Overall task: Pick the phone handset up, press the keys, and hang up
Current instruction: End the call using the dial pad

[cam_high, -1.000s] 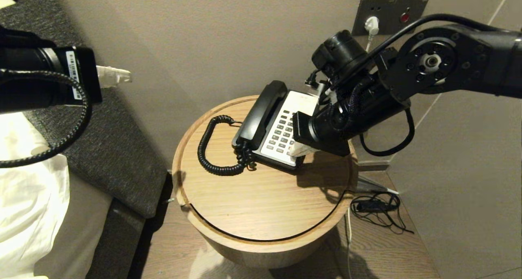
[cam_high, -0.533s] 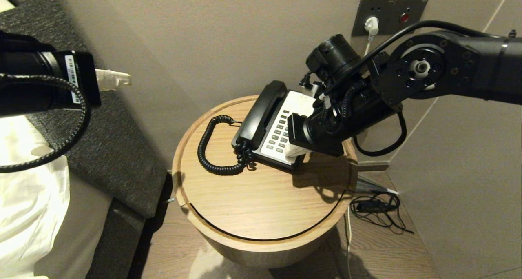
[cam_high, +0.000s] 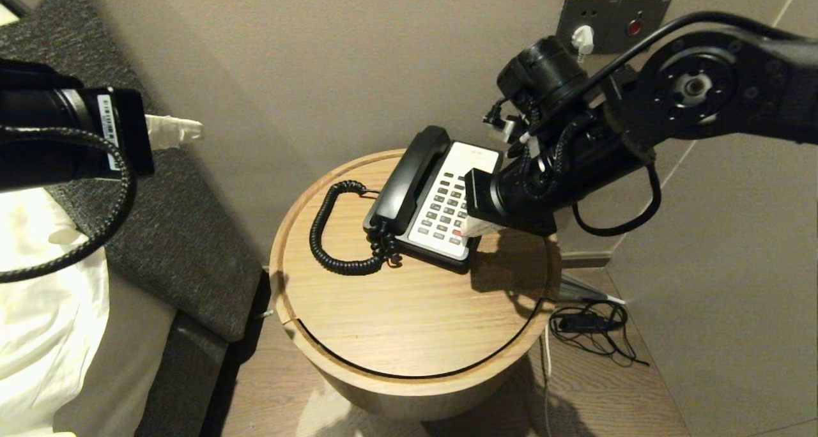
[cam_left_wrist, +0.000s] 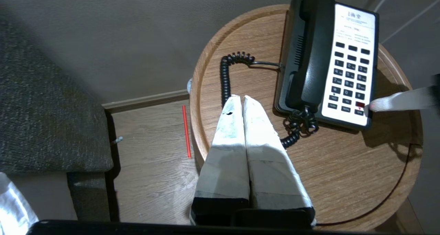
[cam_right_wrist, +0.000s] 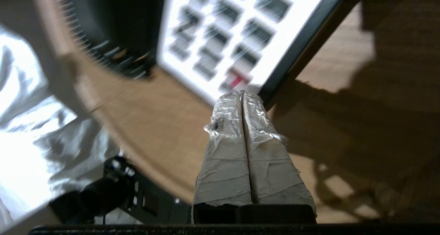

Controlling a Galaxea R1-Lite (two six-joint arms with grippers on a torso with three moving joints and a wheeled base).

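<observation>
The glossy black handset [cam_high: 409, 176] lies in its cradle on the black phone, on the round wooden table [cam_high: 396, 309]; it also shows in the left wrist view [cam_left_wrist: 314, 53]. Its coiled cord [cam_high: 329, 229] loops to the left. The grey keys [cam_high: 445, 210] sit in the white faceplate, with one red key [cam_left_wrist: 360, 104]. My right gripper [cam_high: 476, 227] is shut and empty, its tips at the phone's near right corner beside the red key [cam_right_wrist: 237, 80]. My left gripper [cam_high: 185, 130] is shut and empty, held high at the far left, off the table.
A wall socket plate with a white plug [cam_high: 583, 41] is behind the phone. Cables [cam_high: 591, 325] lie on the floor to the right. A grey cushion [cam_high: 160, 232] and white bedding [cam_high: 45, 322] are on the left. A red stick [cam_left_wrist: 186, 132] lies on the floor.
My right arm pulled up and to the right, off the keypad; more keys and the red key now show. The left arm barely moved.
</observation>
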